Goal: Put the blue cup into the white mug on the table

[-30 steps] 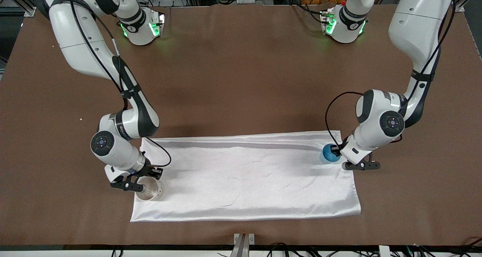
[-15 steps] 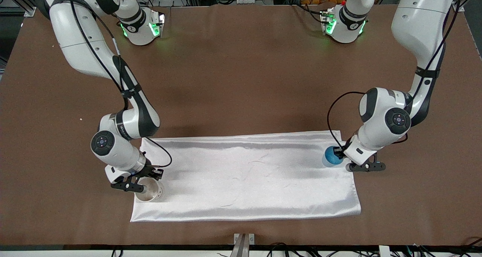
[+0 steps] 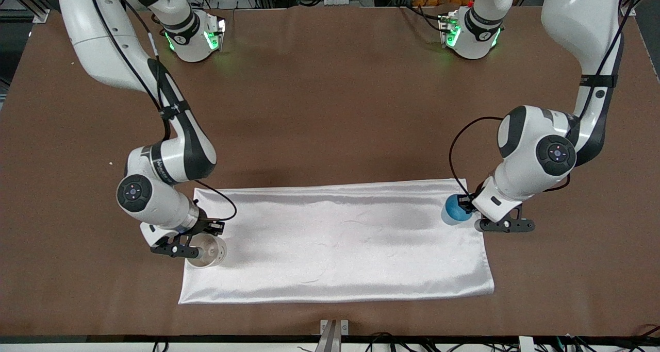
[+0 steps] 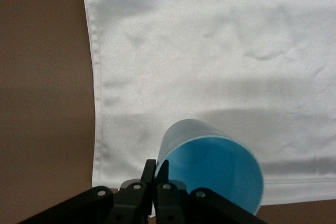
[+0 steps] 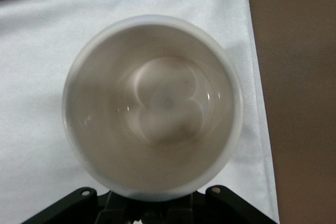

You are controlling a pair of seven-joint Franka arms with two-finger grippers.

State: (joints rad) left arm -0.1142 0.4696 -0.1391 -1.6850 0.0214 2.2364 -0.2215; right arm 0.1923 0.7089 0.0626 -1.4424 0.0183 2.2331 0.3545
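Note:
The blue cup (image 3: pixel 454 210) is over the white cloth's end toward the left arm. My left gripper (image 3: pixel 463 205) is shut on its rim. In the left wrist view the cup (image 4: pixel 210 174) tilts with its open mouth showing, and my left gripper (image 4: pixel 156 170) pinches its wall. The white mug (image 3: pixel 207 250) is over the cloth's other end, held by my right gripper (image 3: pixel 196 246). In the right wrist view I look straight down into the empty mug (image 5: pixel 152 106); its handle and my fingers are hidden under it.
The shiny white cloth (image 3: pixel 335 244) lies on the brown table (image 3: pixel 330 110), nearer to the front camera than the table's middle. Both arm bases stand along the table's edge farthest from the camera. A metal bracket (image 3: pixel 334 329) sits at the nearest edge.
Both arms have risen a little. The white mug has lifted off the cloth with my right gripper. My left wrist has moved mostly straight up, still holding the blue cup.

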